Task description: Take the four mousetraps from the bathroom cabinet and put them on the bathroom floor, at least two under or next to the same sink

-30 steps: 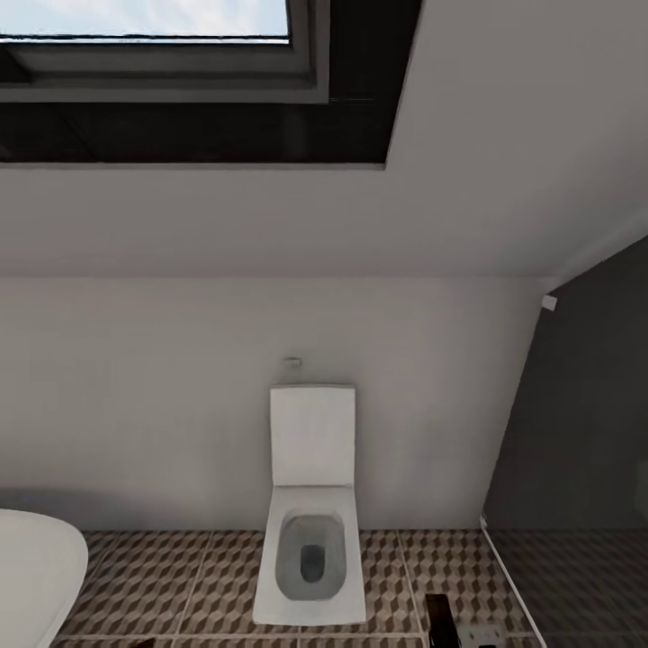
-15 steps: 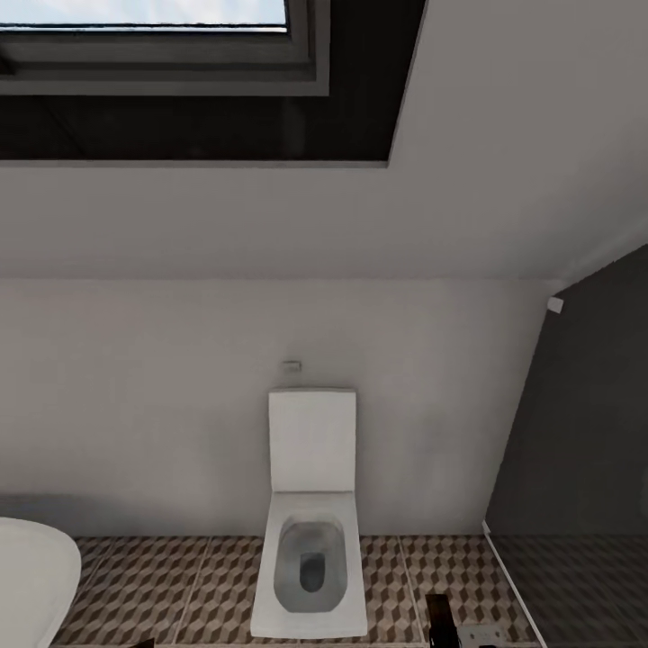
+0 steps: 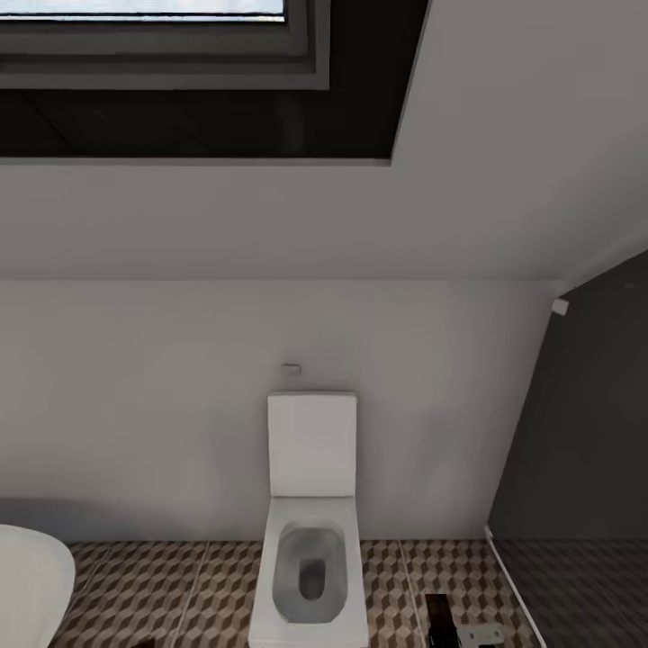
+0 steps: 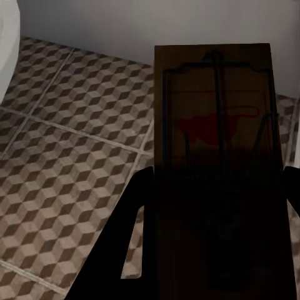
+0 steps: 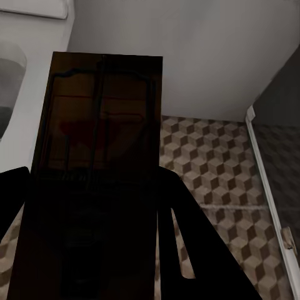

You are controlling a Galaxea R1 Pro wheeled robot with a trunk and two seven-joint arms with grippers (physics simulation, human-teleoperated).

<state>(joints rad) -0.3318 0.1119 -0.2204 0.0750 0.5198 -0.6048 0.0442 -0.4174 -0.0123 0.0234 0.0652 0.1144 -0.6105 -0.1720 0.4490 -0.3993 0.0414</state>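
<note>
In the left wrist view, a flat rectangular wooden mousetrap with dark wire parts and a red mark (image 4: 215,169) is clamped between the two black fingers of the left gripper (image 4: 215,206), whose jaws are closed against the board's long edges; the board fills the centre and right of the frame and is held above the cube-patterned brown, beige and white tiled bathroom floor (image 4: 69,162). In the right wrist view, a second dark wooden mousetrap with the same red mark (image 5: 100,156) is gripped likewise by the black fingers of the right gripper (image 5: 94,219), the jaws shut on its sides; a white ceramic toilet (image 5: 25,75) is seen at the upper left behind it. In the head view, the white square-edged toilet with raised lid (image 3: 310,540) stands at lower centre against a pale wall (image 3: 135,396), a rounded white fixture (image 3: 27,576) is seen at the lower left corner, and a skylight (image 3: 153,45) is set at the upper left.
</note>
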